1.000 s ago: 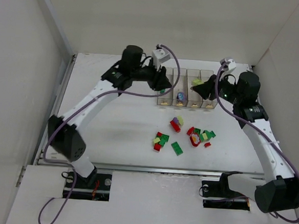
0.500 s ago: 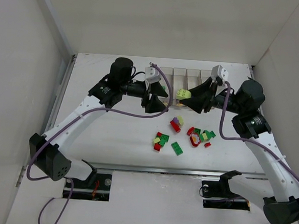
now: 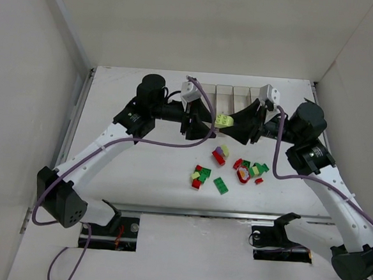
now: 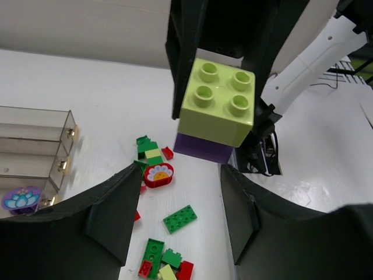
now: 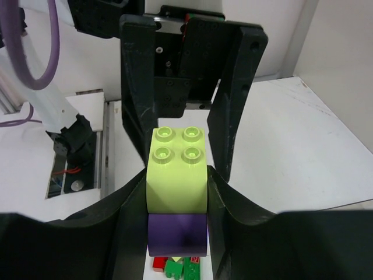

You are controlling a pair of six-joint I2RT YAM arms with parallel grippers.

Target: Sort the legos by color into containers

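The left gripper [image 3: 205,127] and right gripper [image 3: 234,124] meet tip to tip before the bins [image 3: 225,90], barring the row's middle. The stacked brick [image 3: 224,120] clamped in the right gripper fills the gap. Loose bricks [image 3: 235,169] crowd the table [image 3: 139,169] below; bare surface lies leftward.

Left pincer [image 4: 180,169] and right pincer [image 5: 176,175] have left the containers [image 3: 231,92], meeting just before them at the yellow-green brick [image 3: 224,120]; left pincer has opened.

From above I see the containers [image 3: 231,92] at upper centre, loose legos [image 3: 235,172] on the surface [image 3: 139,169] below them, one stacked brick [image 3: 224,120] between.
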